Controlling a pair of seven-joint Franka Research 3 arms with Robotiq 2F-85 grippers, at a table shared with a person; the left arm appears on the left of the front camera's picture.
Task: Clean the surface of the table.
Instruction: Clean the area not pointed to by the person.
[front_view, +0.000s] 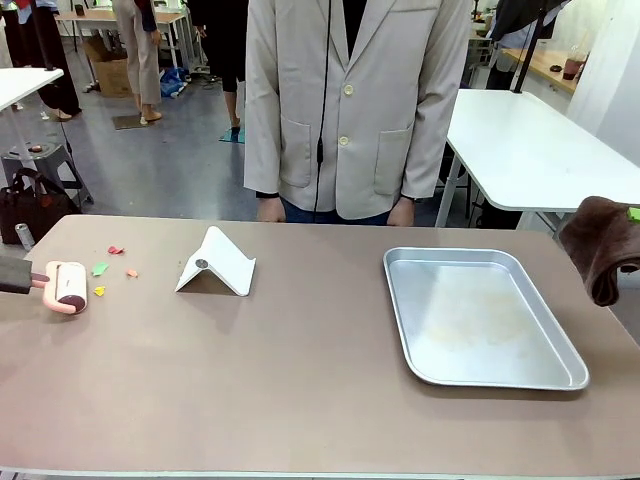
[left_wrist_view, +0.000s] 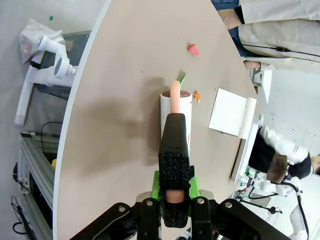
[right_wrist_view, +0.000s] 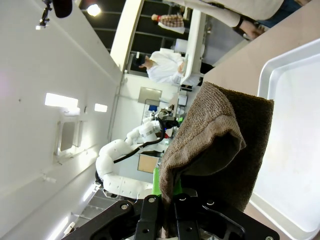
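The taupe-brown table (front_view: 300, 390) spans the front view. At its left end lies a lint roller (front_view: 68, 287) with a pink frame, close to small coloured paper scraps (front_view: 115, 250). My left gripper (left_wrist_view: 175, 192) is shut on the roller's black foam handle (left_wrist_view: 175, 150). The white roller head (left_wrist_view: 176, 112) rests on the table (left_wrist_view: 120, 100), just short of the green scrap (left_wrist_view: 183, 78) and the orange scrap (left_wrist_view: 197, 95). My right gripper (right_wrist_view: 172, 197) is shut on a brown cloth (right_wrist_view: 220, 135), which hangs above the table's right edge (front_view: 603, 245).
A silver metal tray (front_view: 480, 315) lies at the right, and a white folded stand (front_view: 217, 263) at the back left of centre. A person in a pale jacket (front_view: 350, 100) stands at the far edge, hands (front_view: 270, 210) beside the table.
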